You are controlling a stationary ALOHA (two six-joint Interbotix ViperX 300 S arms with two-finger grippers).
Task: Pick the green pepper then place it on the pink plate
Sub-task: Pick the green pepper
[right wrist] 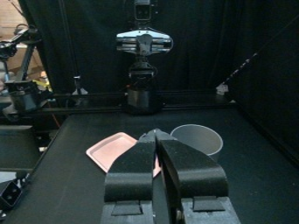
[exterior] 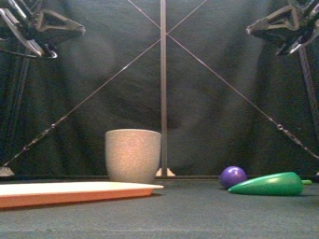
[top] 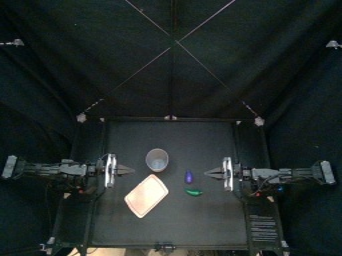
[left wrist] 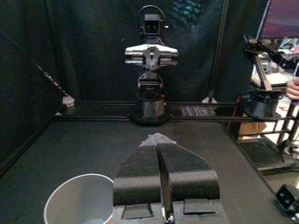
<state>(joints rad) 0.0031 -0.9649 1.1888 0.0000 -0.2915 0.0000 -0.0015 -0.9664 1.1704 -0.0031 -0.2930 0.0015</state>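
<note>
Left pincer (left wrist: pixel 160 147) and right pincer (right wrist: pixel 156 138) each have their jaws pressed together, gripping nothing, at the tabletop's (top: pixel 201 140) left and right edges. The green pepper (exterior: pixel 268 184) lies on the tabletop, lower right in the front view, beside a purple toy (exterior: pixel 232 175) and apart from the pink plate (exterior: pixel 75 192) at lower left. The grey cup (exterior: pixel 132 154) stands centre.

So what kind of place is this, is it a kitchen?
Most likely a robot test booth, not a kitchen. Black curtains hang around a small black table, a left arm and a right arm reach in from the sides, and the green pepper near the pink tray looks like a toy.
</note>
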